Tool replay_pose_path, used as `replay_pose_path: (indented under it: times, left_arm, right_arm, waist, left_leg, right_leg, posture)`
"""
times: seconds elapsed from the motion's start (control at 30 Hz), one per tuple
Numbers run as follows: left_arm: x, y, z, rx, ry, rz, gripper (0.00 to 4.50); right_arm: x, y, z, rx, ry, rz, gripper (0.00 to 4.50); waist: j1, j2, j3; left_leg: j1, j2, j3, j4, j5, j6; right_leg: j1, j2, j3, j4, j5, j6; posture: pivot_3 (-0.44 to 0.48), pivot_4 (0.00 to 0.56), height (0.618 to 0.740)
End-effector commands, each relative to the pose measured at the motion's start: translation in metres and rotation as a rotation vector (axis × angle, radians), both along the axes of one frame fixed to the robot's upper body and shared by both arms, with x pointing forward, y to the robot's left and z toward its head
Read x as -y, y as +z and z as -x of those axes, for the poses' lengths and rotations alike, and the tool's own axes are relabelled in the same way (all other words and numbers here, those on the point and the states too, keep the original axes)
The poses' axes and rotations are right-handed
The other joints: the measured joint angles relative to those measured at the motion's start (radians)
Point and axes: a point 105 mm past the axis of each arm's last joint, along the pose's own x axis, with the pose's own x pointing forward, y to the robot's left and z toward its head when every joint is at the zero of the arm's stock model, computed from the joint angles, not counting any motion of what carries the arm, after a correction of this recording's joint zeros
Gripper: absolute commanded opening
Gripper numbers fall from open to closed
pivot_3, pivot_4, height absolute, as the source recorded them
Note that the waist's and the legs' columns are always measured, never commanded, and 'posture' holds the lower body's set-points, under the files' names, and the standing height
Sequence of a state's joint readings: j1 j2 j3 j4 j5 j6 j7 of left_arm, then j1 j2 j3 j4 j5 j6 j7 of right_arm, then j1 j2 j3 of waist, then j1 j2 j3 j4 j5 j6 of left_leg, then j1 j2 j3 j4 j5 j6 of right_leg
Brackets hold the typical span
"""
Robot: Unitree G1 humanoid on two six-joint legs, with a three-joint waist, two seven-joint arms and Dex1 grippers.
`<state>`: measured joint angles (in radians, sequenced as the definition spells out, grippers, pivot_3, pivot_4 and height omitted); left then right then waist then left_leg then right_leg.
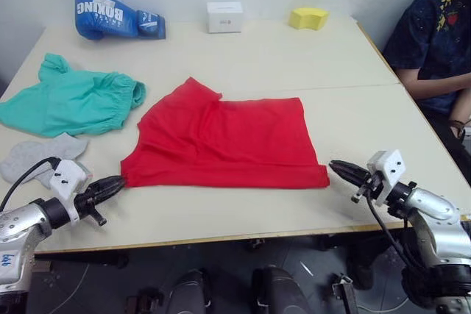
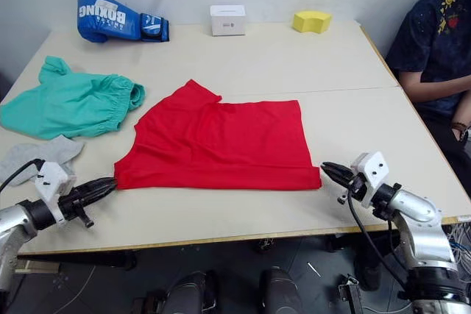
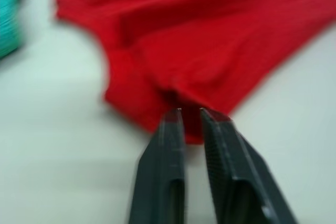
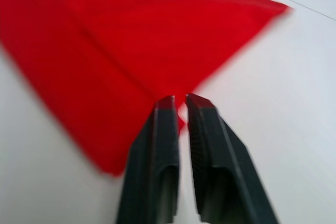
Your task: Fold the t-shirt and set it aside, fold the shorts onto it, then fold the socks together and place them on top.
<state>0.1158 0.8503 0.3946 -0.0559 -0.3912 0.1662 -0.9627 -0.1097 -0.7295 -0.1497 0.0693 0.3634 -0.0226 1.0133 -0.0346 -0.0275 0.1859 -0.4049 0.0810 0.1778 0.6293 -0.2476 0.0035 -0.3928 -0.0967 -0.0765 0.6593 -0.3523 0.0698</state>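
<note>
At the near edge of the table (image 1: 353,56), the left gripper (image 1: 119,182) sat at the t-shirt's (image 1: 228,141) near-left corner and the right gripper (image 1: 335,166) at its near-right corner — each pair of fingers was nearly closed, a thin gap showing, with no cloth clearly pinched. The t-shirt lay folded flat mid-table. Left of it lay the socks (image 1: 37,158), then the shorts (image 1: 70,101) farther back. Beyond stood a boxing glove (image 1: 114,16), a white box (image 1: 224,17) and a yellow sponge (image 1: 309,18) — a person (image 1: 434,34) sat on the right.

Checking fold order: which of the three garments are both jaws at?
The red t-shirt, spread at the table's middle; the teal shorts and grey socks lie apart.
</note>
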Motion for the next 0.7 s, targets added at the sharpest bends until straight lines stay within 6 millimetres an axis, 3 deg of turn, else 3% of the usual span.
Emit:
replay_pose_path:
  times: [0.03,0.13,0.4,0.5,0.6,0.7]
  left_arm:
    - [0.007,0.010,-0.002,0.081,-0.095,-0.144,1.92]
    - [0.004,0.005,-0.013,0.110,-0.100,-0.251,2.87]
    - [-0.010,-0.026,-0.033,0.018,-0.077,-0.394,2.87]
    - [-0.013,-0.028,-0.044,0.008,-0.025,-0.369,2.90]
    - [-0.018,-0.039,-0.045,-0.057,-0.032,-0.399,2.27]
    - [-0.017,-0.044,-0.041,-0.080,-0.076,-0.414,1.35]
  right_arm:
    - [-0.017,-0.003,0.013,-0.003,0.145,0.131,1.61]
    - [-0.022,-0.015,0.012,-0.017,0.177,0.231,2.68]
    - [-0.018,-0.037,-0.010,0.009,0.156,0.425,2.68]
    - [-0.019,-0.036,-0.017,0.017,0.135,0.415,2.08]
    - [-0.018,-0.038,-0.018,0.006,0.141,0.435,1.04]
    - [-0.017,-0.039,-0.019,-0.007,0.150,0.436,0.03]
  waist:
    - [0.001,0.000,0.000]
    - [0.002,0.000,0.000]
    - [-0.003,-0.001,-0.001]
    - [-0.003,0.000,-0.002]
    - [-0.001,0.001,-0.004]
    - [0.000,0.004,-0.007]
  left_leg:
    - [0.000,0.000,0.000,0.000,0.000,0.000]
    - [0.000,0.000,0.000,0.001,0.000,0.000]
    - [0.002,0.000,0.001,0.001,0.000,-0.001]
    - [0.003,0.000,0.001,0.001,0.000,-0.002]
    - [0.003,0.000,0.001,0.001,0.001,-0.002]
    - [0.004,0.000,0.001,0.001,0.001,-0.002]
  right_leg:
    - [0.000,0.000,0.000,0.000,0.000,0.000]
    - [0.000,0.000,0.000,-0.001,0.000,0.000]
    - [0.001,-0.001,-0.001,-0.001,0.000,-0.001]
    - [0.002,-0.001,-0.001,-0.001,0.000,-0.001]
    - [0.002,-0.001,-0.001,0.000,0.001,-0.002]
    - [0.003,-0.001,-0.001,0.000,0.001,-0.002]
  posture:
    - [0.000,0.150,0.740]
    - [0.000,0.150,0.740]
    - [0.000,0.150,0.740]
    - [0.000,0.150,0.740]
    - [0.000,0.150,0.740]
    - [0.000,0.150,0.740]
